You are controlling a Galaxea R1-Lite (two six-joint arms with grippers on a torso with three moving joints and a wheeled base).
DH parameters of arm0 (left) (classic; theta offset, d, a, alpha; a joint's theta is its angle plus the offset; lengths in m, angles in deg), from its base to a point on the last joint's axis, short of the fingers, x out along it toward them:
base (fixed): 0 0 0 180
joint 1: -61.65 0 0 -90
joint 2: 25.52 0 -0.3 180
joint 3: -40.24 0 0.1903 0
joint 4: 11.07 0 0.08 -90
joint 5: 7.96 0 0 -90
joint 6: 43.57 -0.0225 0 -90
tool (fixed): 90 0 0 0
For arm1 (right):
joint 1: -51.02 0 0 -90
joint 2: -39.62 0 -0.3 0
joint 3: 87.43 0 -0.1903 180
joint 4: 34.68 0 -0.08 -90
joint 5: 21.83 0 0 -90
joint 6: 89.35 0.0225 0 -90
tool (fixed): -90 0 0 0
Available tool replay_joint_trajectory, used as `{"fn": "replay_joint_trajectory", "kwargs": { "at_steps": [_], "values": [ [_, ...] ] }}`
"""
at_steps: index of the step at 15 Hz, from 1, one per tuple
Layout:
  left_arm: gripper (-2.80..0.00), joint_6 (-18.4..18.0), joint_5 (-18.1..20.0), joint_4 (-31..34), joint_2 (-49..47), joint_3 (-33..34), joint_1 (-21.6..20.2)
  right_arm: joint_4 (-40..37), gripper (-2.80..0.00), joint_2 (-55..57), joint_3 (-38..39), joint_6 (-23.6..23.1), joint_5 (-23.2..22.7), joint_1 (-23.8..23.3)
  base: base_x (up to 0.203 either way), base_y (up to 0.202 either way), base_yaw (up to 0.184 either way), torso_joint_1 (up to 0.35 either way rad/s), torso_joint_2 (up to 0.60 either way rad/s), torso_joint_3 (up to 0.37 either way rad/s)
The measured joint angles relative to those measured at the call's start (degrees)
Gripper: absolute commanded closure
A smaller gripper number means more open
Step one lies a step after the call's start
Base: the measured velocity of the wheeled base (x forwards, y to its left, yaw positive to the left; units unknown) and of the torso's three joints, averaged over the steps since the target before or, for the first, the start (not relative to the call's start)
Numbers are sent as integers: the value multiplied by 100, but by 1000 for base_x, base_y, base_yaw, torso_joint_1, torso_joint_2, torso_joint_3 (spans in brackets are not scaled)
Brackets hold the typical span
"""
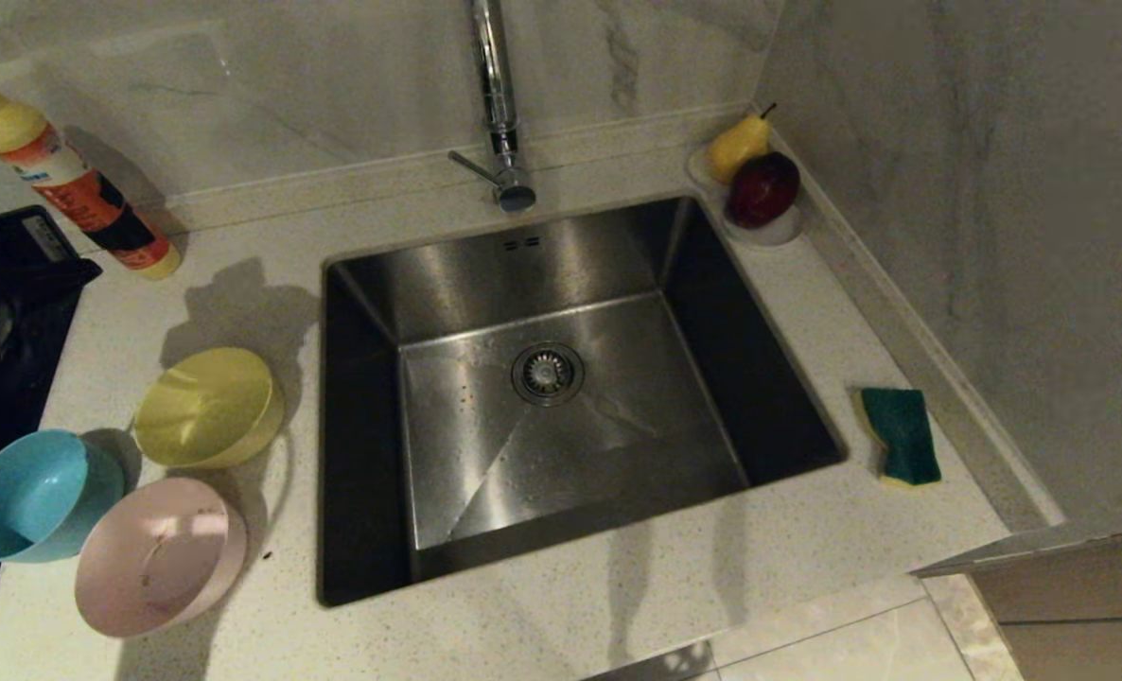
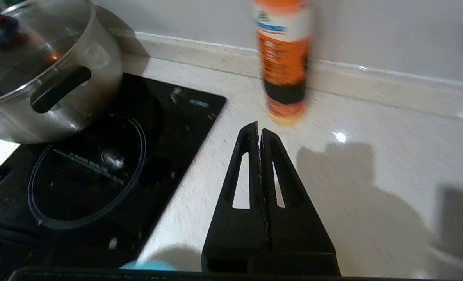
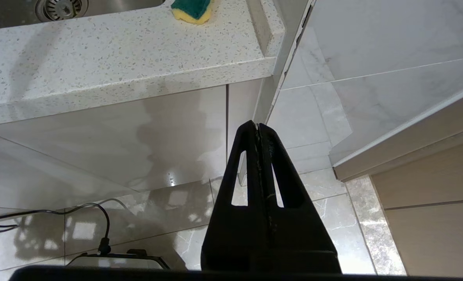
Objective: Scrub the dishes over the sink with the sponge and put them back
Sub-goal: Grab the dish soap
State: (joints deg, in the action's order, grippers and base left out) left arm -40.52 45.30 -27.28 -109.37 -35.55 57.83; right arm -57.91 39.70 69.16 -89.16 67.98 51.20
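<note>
Three bowls sit on the counter left of the sink: a yellow bowl, a light blue bowl and a pale pink bowl with brownish smears. The sponge, green face up, lies on the counter right of the sink; the right wrist view shows the sponge from above the counter edge. My left gripper is shut and empty above the counter between the hob and the orange bottle. My right gripper hangs shut and empty in front of the counter, higher than its top. Only my left gripper shows in the head view.
An orange dish-soap bottle stands at the back left, and the bottle is just beyond my left fingertips. A black hob carries a lidded steel pot. A white dish with a pear and a dark red fruit sits at the sink's back right. The tap rises behind the basin.
</note>
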Motion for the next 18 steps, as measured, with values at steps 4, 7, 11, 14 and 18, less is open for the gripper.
{"fn": "replay_joint_trajectory", "kwargs": {
  "at_steps": [4, 7, 11, 14, 18],
  "values": [
    [-280, -3, 179, -789, -802, -145, -500, 2, 0, 0, 0, -2, 0, 0, 0, 0, 0, 0, 0, 0],
    [-280, 66, 534, -904, -1067, -152, -593, 5, 0, 0, 0, 0, 2, 0, 0, 0, 0, 0, 0, 0],
    [-280, 146, 850, -921, -1165, -248, -689, 0, 0, 0, 0, -2, 2, 0, 0, 0, 0, 0, 0, 0],
    [-280, 379, 909, -912, -1331, -505, -848, 2, 0, 0, 0, 0, 2, 0, 0, 0, 0, 0, 0, 0],
    [-280, 566, 1178, -908, -1626, -774, -1064, 0, 0, 0, 0, -1, 0, 0, 0, 0, 0, 0, 0, 0]
  ]
}}
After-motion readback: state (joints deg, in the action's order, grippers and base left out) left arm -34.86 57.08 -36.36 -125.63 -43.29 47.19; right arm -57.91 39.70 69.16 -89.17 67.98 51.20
